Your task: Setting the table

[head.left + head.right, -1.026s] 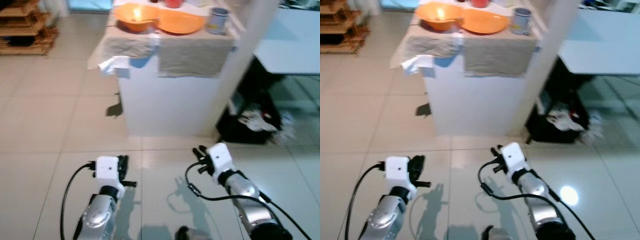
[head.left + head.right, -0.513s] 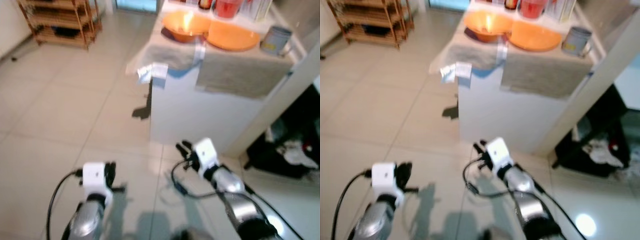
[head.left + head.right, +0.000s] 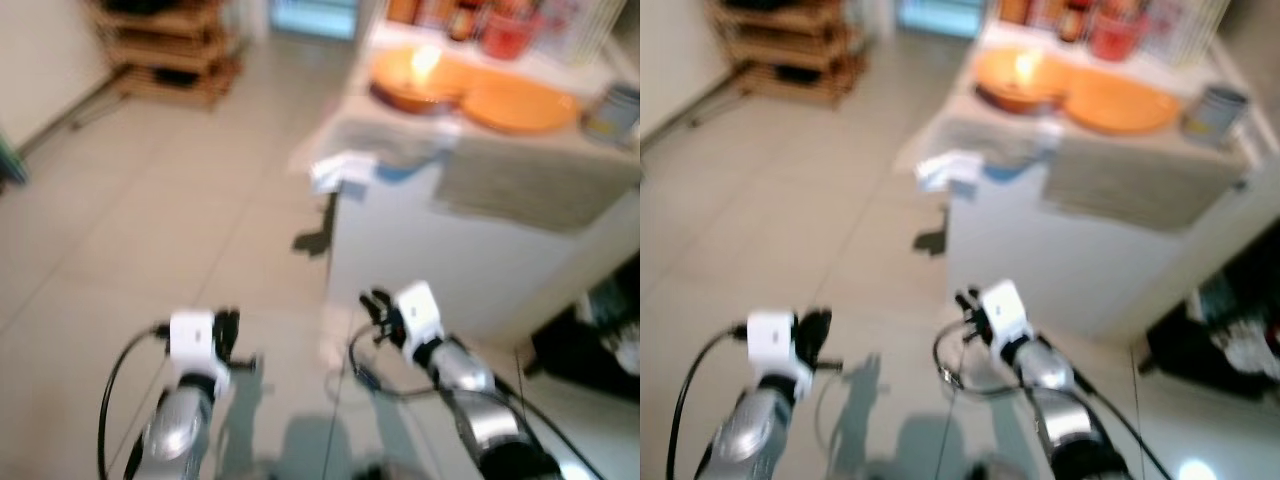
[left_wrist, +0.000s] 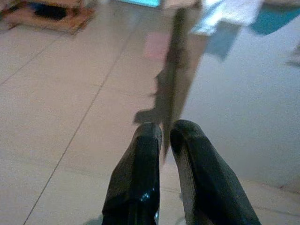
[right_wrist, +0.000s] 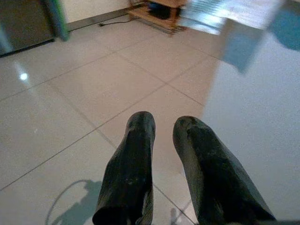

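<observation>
— What lies nearest the robot?
— Its two silver arms held low over the pale glossy tiled floor (image 3: 120,230); the left gripper (image 4: 163,136) carries nothing, its black fingers almost together with a thin gap between the tips; the right gripper (image 5: 165,126) is likewise bare, its fingers a little apart.

— And beyond them?
— A white table (image 3: 1080,250) just ahead and to the right, draped with a beige cloth (image 3: 1140,185) that hangs over its front edge; on top sit a deep orange bowl (image 3: 1015,80), an orange plate (image 3: 1118,103) touching it on the right, and a small grey cup (image 3: 1214,108) near the right edge; blurred jars and bottles stand behind them.

— Farthest off?
— A wooden slatted rack (image 3: 170,50) at the far left, against the wall.
</observation>
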Tool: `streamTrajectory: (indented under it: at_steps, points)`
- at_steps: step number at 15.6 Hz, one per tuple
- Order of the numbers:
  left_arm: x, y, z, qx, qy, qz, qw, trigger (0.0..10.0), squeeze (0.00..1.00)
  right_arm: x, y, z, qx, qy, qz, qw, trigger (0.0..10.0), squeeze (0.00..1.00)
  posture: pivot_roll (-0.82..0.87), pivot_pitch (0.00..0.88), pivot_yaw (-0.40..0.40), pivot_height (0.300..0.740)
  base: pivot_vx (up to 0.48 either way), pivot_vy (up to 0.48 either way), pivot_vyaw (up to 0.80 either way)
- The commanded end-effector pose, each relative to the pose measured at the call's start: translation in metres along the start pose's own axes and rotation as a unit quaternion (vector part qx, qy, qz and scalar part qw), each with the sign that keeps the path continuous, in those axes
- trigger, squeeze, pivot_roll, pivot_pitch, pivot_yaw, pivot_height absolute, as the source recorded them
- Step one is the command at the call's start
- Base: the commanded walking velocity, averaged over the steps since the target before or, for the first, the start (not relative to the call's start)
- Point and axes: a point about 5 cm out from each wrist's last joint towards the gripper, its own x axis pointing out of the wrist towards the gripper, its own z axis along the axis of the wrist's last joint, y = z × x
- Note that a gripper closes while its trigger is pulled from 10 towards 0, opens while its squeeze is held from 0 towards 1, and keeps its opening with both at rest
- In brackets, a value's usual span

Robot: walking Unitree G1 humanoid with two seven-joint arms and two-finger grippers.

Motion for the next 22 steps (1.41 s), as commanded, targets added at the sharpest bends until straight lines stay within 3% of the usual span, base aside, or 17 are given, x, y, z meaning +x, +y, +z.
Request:
streamTrajectory:
  at_steps: [1,10,16,17,22]
  points:
    - [0.004,-0.01,0.006,-0.008,-0.01,-0.022,1.0,10.0,0.0,-0.008,-0.011,-0.005,0.003,0.009,-0.016,1.0,10.0,0.0,-0.02,0.079,-0.018,0.74,0.375,0.0,-0.8]
    - [0.009,-0.002,0.02,-0.018,-0.043,-0.014,0.999,10.0,0.0,-0.007,-0.01,-0.002,-0.004,0.004,-0.007,1.0,10.0,0.0,-0.02,0.078,-0.017,0.74,0.409,0.0,0.0]
    - [0.011,0.011,0.048,-0.022,-0.099,0.007,0.995,10.0,0.0,-0.006,-0.01,-0.001,-0.007,0.0,0.001,1.0,10.0,0.0,-0.02,0.077,-0.025,0.74,0.472,0.0,0.0]
    - [0.011,0.017,0.059,-0.023,-0.119,0.011,0.993,10.0,0.96,-0.006,-0.01,-0.001,-0.006,-0.001,0.002,1.0,10.0,0.0,-0.02,0.076,-0.025,0.74,0.48,0.0,0.0]
    - [0.0,0.037,0.108,-0.048,-0.221,-0.015,0.974,10.0,1.0,-0.006,-0.01,-0.001,-0.006,-0.001,0.005,1.0,10.0,0.0,-0.02,0.078,-0.027,0.74,0.469,0.0,0.0]
